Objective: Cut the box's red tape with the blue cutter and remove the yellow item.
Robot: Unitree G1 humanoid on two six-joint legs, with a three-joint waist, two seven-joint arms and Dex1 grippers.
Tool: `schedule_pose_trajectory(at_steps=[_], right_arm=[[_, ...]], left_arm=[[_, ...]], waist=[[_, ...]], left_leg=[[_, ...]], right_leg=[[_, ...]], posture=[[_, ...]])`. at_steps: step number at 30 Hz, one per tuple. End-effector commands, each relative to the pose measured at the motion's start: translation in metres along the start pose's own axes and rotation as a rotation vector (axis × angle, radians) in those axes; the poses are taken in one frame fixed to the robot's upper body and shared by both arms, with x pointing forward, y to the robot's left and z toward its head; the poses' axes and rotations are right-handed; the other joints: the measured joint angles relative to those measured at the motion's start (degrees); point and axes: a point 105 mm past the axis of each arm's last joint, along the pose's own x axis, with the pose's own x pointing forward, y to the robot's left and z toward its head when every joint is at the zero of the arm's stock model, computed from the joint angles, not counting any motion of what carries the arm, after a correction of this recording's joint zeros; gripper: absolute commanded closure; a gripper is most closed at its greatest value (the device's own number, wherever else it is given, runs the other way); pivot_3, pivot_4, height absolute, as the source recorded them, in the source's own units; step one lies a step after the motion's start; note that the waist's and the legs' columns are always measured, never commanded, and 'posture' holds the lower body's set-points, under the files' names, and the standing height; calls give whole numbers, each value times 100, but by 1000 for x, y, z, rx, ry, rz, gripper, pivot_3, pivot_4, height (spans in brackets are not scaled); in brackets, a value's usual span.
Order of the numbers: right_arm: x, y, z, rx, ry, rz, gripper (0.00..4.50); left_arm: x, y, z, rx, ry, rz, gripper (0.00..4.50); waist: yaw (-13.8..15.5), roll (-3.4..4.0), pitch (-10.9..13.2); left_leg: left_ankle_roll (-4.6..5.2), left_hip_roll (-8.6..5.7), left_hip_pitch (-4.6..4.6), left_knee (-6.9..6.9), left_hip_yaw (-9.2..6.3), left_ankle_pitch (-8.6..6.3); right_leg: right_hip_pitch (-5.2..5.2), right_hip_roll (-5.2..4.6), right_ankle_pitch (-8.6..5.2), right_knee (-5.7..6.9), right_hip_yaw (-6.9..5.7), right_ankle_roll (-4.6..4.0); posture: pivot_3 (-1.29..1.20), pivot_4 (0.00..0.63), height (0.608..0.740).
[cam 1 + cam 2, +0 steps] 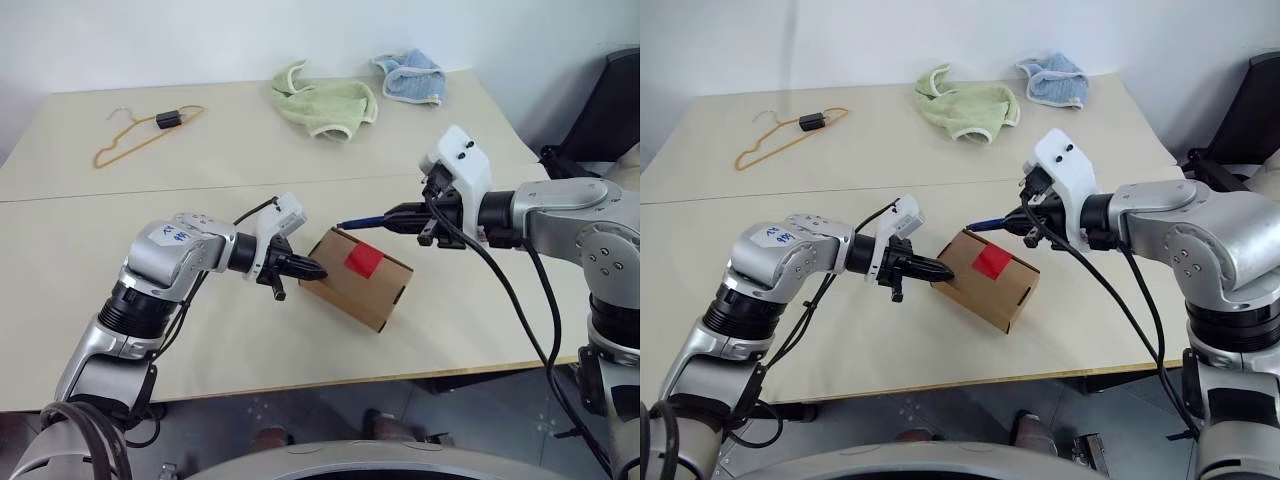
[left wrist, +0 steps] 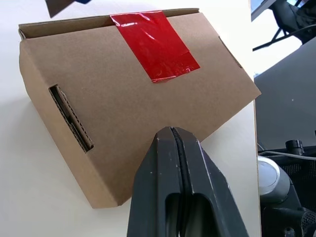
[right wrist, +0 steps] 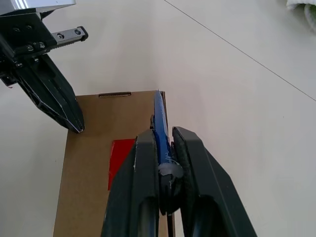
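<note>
At frame centre, box on table, red tape on top; pinned at left corner by closed left gripper; blue cutter clamped in right gripper, tip aimed left over far edge, just above-left of tape

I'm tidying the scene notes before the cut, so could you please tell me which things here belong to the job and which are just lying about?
In the job:
- box, under the shut left gripper
- red tape on its lid
- blue cutter, clamped in the right gripper

Lying about, at the table's far side:
- orange hanger
- green cloth
- blue cloth
</note>
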Motion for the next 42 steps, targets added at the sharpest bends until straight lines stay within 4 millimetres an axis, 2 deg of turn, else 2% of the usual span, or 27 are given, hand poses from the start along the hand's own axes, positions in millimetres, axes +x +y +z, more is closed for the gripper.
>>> schedule_pose_trajectory(at_steps=[1,15,23,35,42], right_arm=[[-4,0,4,-25,-18,-15,4344],[-2,-4,-8,-15,19,-21,4344],[-3,-8,-17,-42,96,-21,4344],[-8,-12,-8,-84,140,9,4344],[-13,-6,0,-89,145,56,4344]], left_arm=[[2,0,0,9,17,17,4500],[2,2,2,11,15,27,4500],[3,3,1,1,22,35,4500],[7,5,-7,-47,50,68,4500],[9,9,-13,-66,61,92,4500]], waist=[[0,0,0],[0,0,0],[3,0,0],[50,-1,0],[70,-1,0]], left_leg=[[0,0,0,0,0,0],[0,0,0,6,0,0],[1,0,0,13,-1,-1],[8,0,-1,28,-2,-5],[8,0,-1,34,-2,-5]], right_leg=[[0,0,0,0,0,0],[2,0,0,2,0,0],[4,0,0,3,1,1],[12,0,2,4,1,3],[13,0,5,6,1,2]], posture=[[0,150,740],[0,150,740],[0,150,740],[0,150,740],[0,150,740]])
